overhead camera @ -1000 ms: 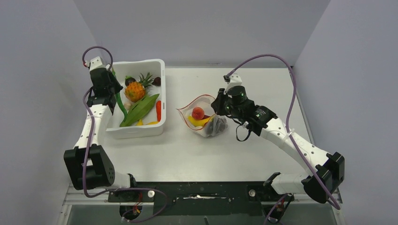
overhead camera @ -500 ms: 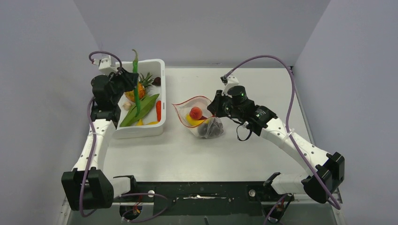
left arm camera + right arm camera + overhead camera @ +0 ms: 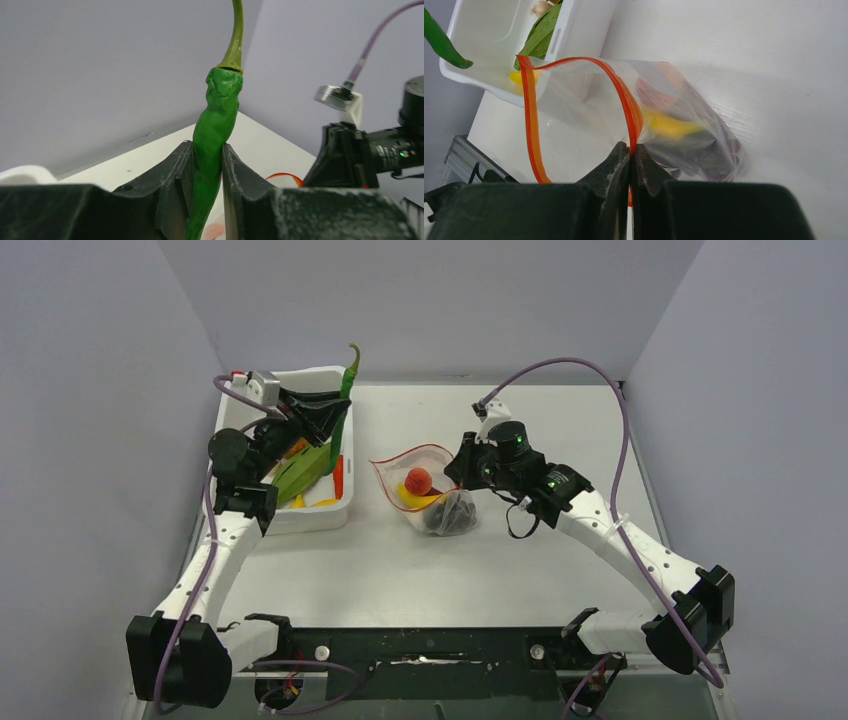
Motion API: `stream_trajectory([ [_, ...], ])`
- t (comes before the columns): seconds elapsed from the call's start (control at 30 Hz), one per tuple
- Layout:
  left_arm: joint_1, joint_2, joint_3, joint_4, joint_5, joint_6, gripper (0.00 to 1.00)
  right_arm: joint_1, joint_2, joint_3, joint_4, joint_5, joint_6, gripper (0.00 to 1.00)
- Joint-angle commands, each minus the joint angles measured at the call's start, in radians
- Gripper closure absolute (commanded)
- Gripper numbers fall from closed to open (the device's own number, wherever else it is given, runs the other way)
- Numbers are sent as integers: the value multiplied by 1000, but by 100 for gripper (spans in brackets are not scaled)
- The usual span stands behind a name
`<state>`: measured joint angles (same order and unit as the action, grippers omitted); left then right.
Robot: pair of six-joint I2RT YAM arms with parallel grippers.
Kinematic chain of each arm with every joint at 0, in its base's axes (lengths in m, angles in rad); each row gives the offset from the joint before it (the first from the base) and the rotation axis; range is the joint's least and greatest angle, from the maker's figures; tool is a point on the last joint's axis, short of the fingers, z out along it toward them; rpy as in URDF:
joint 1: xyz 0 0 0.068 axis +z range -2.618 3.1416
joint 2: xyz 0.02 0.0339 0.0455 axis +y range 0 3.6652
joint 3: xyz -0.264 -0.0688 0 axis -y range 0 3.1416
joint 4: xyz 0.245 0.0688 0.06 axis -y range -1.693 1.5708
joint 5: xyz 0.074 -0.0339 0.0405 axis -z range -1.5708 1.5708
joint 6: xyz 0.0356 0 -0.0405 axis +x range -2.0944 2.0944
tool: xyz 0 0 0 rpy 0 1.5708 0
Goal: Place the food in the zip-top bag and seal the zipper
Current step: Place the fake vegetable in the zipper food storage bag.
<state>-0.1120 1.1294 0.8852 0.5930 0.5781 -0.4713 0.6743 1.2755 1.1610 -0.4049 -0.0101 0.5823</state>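
Left pincer (image 3: 335,412) is clamped on a green chili (image 3: 350,368), gripping it at about mid-length. In the left wrist view the two fingers (image 3: 181,165) press on its sides. The stalk runs out of the top of the frame, and the lower end is lost between the fingers. From above, the chili stands nearly upright over the far right corner of the white tub (image 3: 300,519), in the upper left of the frame. It is well apart from the zip-top bag (image 3: 393,472).

Right pincer (image 3: 463,466) is closed on the zipper (image 3: 420,448) at the right end of the bag's mouth, and the mouth stands open in a loop facing the tub. The bag hangs from this pincer near the centre of the frame. Inside it are a red-orange round fruit (image 3: 418,480), a yellow banana (image 3: 420,501) just below that, and dark purple grapes (image 3: 452,512) at the closed end.

A long green pod (image 3: 305,472) and a red chili (image 3: 338,475) lie in the tub, the red chili near its right wall. The left arm covers much of the tub, so the rest of its contents can only partly be made out from above. In the right wrist view the crinkled plastic blurs the bagged food into red, yellow and dark patches. The pincer's own body fills the bottom of that frame, and the left edge cuts off a green tip.
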Motion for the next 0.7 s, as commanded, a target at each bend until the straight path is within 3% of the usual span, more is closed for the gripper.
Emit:
stream_trajectory([
  [0.0, -34, -13, -34, 323, 153, -44, 85, -11, -13, 27, 53, -24, -13, 100],
  [0.37, -184, 89, -23, 629, 363, -64, 85, -43, -34, 3, 55, -40, -13, 100],
  [0.67, -312, 206, 44, 819, 389, -103, 88, -59, -38, -4, 62, -61, -13, 100],
])
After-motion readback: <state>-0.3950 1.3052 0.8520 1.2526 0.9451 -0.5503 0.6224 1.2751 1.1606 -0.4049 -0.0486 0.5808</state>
